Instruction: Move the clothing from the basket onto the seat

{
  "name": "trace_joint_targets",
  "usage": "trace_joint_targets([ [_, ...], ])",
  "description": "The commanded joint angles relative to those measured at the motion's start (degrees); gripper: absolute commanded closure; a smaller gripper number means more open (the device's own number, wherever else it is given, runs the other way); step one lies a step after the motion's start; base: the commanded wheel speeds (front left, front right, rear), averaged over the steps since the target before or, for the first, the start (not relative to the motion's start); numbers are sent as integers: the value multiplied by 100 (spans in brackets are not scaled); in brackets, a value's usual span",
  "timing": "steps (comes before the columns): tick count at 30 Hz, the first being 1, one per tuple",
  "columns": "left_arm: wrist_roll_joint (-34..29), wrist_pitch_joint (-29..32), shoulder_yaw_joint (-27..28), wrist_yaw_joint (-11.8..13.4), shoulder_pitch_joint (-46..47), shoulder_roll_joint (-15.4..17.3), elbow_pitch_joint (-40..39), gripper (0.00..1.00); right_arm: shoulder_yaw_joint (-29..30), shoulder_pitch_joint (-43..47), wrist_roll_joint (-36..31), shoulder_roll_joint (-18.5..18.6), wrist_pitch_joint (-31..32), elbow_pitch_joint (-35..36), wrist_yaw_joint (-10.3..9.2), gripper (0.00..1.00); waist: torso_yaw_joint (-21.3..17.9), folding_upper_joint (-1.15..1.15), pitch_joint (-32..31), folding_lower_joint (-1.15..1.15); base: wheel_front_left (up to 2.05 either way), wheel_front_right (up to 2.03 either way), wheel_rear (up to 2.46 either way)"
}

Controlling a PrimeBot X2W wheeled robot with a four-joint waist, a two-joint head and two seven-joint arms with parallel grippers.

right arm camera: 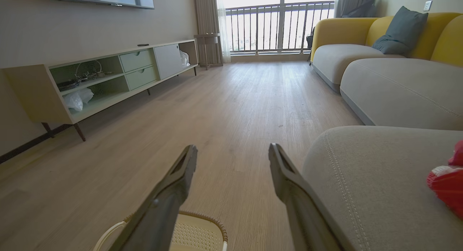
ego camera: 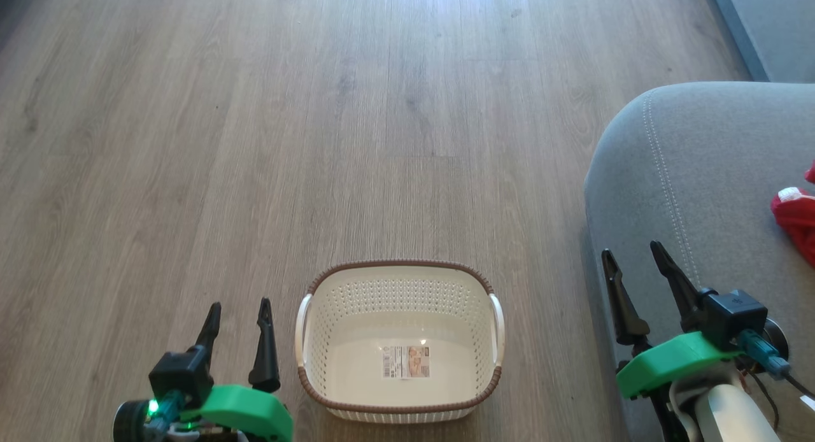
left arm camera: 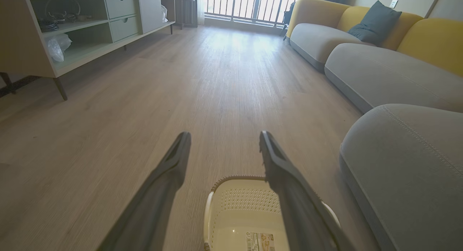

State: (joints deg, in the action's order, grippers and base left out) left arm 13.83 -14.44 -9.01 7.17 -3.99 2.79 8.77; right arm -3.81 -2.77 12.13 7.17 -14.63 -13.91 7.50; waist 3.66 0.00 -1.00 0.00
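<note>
Left gripper and right gripper gape wide, holding nothing. Basket between them, long axis crosswise, label unreadable. Clothing right of right gripper, on seat.

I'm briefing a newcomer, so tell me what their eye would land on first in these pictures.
The cream basket draws the eye first: it sits on the wood floor straight ahead, with just a label sticker inside. Next is the bright red clothing, lying on the grey seat at the far right. The left gripper and the right gripper flank the basket, both open and holding nothing.
</note>
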Motion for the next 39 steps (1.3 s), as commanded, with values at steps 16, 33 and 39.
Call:
trace_joint_targets([
  [16,143,-56,182,-29,176,9,-189,0,-30,-173,-59,-37,-37,190,-1,0,-95,0,-8,0,0,0,0],
  [33,424,52,-7,-67,-78,-4,342,100,47,85,121,-31,47,-357,1,100,-158,0,-5,0,0,0,0],
  [39,807,138,50,-133,-26,14,351,100,97,65,506,-50,151,-340,1,100,-169,0,1,0,0,0,0],
])
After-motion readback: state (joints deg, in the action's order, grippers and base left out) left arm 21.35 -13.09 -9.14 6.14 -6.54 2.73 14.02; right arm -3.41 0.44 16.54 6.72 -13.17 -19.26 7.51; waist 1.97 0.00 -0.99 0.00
